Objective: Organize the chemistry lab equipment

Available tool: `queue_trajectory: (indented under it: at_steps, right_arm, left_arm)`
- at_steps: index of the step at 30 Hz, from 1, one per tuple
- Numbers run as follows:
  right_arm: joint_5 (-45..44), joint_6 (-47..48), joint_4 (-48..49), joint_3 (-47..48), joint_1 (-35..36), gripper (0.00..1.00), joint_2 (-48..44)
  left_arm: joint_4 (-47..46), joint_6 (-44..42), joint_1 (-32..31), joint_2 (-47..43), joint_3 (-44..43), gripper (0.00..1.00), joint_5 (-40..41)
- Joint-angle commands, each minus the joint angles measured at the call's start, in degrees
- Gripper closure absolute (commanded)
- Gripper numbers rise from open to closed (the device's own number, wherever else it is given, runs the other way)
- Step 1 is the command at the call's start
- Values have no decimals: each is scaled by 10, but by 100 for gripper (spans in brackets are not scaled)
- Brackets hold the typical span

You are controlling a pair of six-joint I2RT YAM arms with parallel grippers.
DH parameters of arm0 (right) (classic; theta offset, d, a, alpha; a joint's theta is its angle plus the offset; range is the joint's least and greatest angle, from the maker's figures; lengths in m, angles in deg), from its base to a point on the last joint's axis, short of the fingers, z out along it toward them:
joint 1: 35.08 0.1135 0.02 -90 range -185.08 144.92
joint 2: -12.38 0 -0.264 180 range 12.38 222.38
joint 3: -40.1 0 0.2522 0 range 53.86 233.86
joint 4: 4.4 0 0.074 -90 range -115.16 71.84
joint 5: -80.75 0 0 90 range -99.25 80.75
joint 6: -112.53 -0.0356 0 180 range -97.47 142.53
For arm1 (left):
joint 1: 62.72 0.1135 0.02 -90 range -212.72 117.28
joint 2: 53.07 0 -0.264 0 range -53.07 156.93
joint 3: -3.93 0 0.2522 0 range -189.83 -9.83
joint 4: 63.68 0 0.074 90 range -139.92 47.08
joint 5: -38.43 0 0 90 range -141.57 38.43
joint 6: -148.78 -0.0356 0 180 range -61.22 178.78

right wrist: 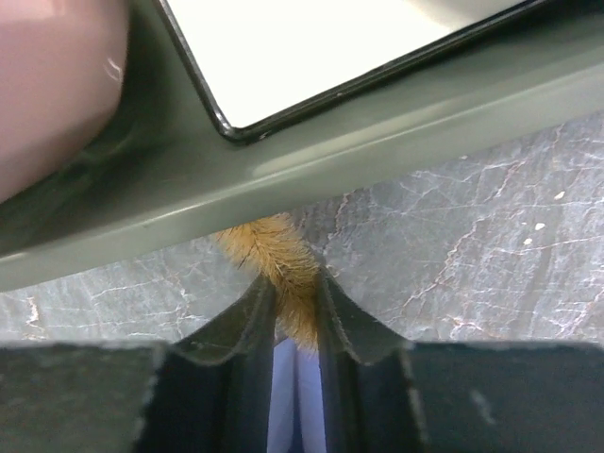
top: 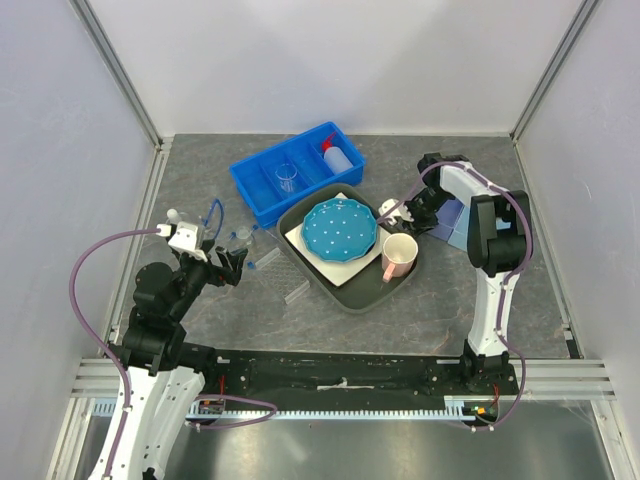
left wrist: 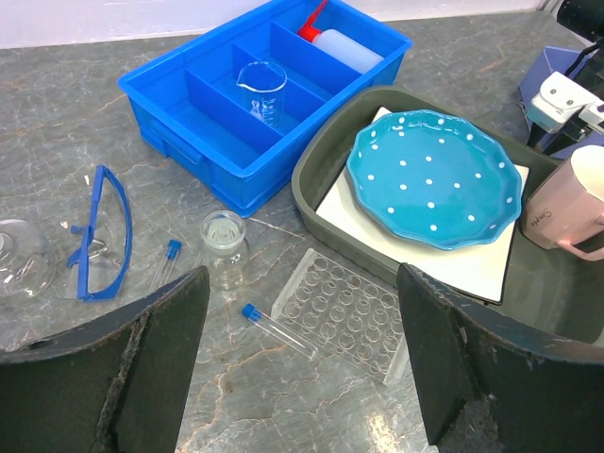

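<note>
Right gripper (right wrist: 294,283), clamped on the small brush (right wrist: 269,247) — bristles toward 12 o'clock — sees the blue bin (top: 258,200) at 10 o'clock from overhead.

Two blue-capped vials (left wrist: 278,328), two clear beakers (left wrist: 262,90). One each: goggles (left wrist: 102,236), rack (left wrist: 344,313), squeeze bottle (left wrist: 347,49), brush (right wrist: 283,264), plate (left wrist: 434,179), mug (left wrist: 576,203), bin (left wrist: 189,151), tray (left wrist: 316,165).

Glossy blue plastic bin (left wrist: 193,153), clear glassy beaker (left wrist: 262,90), matt marbled tabletop (left wrist: 57,123)
</note>
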Motion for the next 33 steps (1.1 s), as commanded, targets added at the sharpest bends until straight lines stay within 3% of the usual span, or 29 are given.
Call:
queue_trajectory:
  at_steps: [1, 5, 20, 24, 29, 33]
  right_arm:
    - [4, -2, 37, 20, 2, 78, 15]
    - [3, -9, 66, 25, 2, 92, 3]
    - [-36, -126, 230, 71, 2, 100, -56]
    - [-21, -202, 293, 71, 2, 100, -101]
    - [34, -387, 317, 86, 8, 100, -166]
    - [121, -564, 333, 59, 12, 100, -230]
  left_arm:
    - [-26, -22, 2, -3, 6, 14, -7]
    - [-26, -22, 2, -2, 6, 14, -8]
    - [-26, -21, 2, -1, 7, 14, -10]
    - [-27, -19, 2, -1, 7, 14, -14]
    - [-29, -11, 2, 2, 9, 11, -27]
    - [-61, 19, 2, 33, 13, 6, -128]
